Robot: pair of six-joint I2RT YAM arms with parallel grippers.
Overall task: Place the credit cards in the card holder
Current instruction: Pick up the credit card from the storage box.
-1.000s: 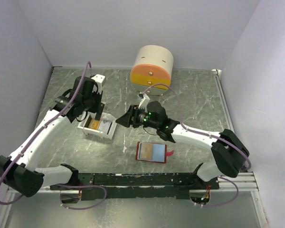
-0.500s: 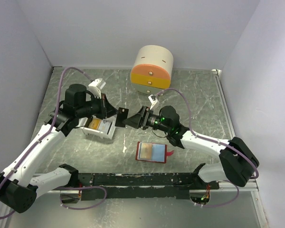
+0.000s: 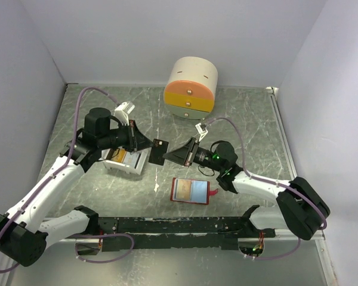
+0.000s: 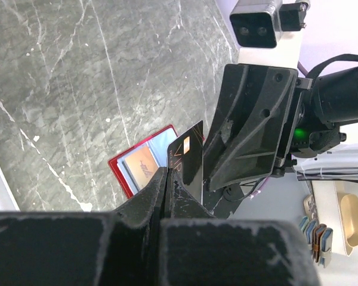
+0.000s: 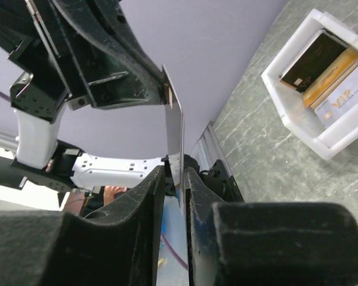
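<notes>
**Dark card held in mid-air between the two grippers**

The marble-patterned table (image 3: 250,119) is closed in by pale walls at the left, back and right. The arm bases and a dark rail run along the near edge. The widest bare stretch lies on the right half, between the drawer box (image 3: 191,83) at the back and the right wall. There is also bare room at the far left corner.

The two arms meet above the middle of the table. The left gripper (image 3: 148,145) is pressed together on the dark card (image 3: 158,152) and holds it roughly flat, off the surface. The right gripper (image 3: 172,155) faces it from the other side. In the right wrist view its fingers (image 5: 155,196) stand close on either side of the card's lower edge. They do not press the card yet.

The card holder (image 3: 191,190) lies open and flat near the front, just below and right of the held card. Its red rim frames pale-blue and tan sleeves, and a red tab sticks out on its right.

The white tray (image 3: 131,171) sits under the left arm, left of the held card. It holds several cards (image 5: 337,74) lying face up, one dark, one orange-gold and one pale.

The cream-and-orange drawer box stands shut at the back, well apart from the grippers.
</notes>
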